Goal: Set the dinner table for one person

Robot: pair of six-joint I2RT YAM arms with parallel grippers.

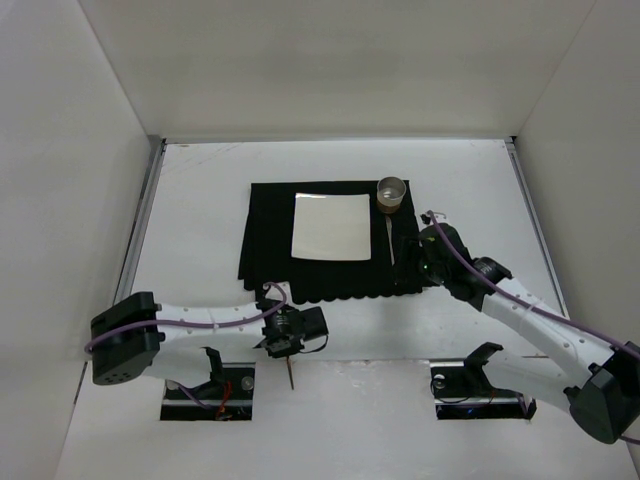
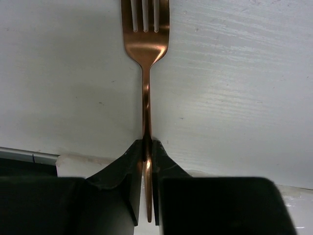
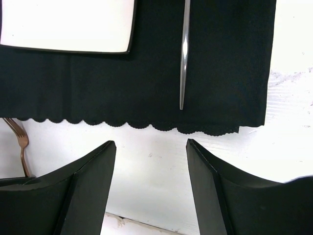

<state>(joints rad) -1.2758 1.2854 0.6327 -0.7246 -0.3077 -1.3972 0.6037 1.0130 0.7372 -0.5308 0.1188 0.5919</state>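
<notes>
The left tool [image 2: 147, 147] is clenched on the thin handle of a copper fork [image 2: 145, 44], its 2 fingers pressed flat against either side of the stem, with the tines reaching out ahead over bare white desk [image 1: 200, 200]. From above, this tool sits just off the near-left corner of the black placemat [image 1: 270, 250], close to its scalloped edge. The right tool [image 3: 150, 147] is released, its 2 fingers spread wide with nothing between them, hovering over the white strip just short of the same scalloped edge, near the placemat's right corner. On the cloth ahead of it lies a slim silver utensil [image 3: 183, 54], straight and parallel to the right edge, beside the square white plate [image 1: 332, 227] but not touching it. A small cup [image 1: 390, 194] stands at the placemat's far-right corner. The desk lies open on every side of the cloth: a broad band on the left up to the metal rail [image 1: 143, 215], a similar one on the right, a strip behind toward the back wall [image 1: 330, 70], and the near strip where both tools are.
</notes>
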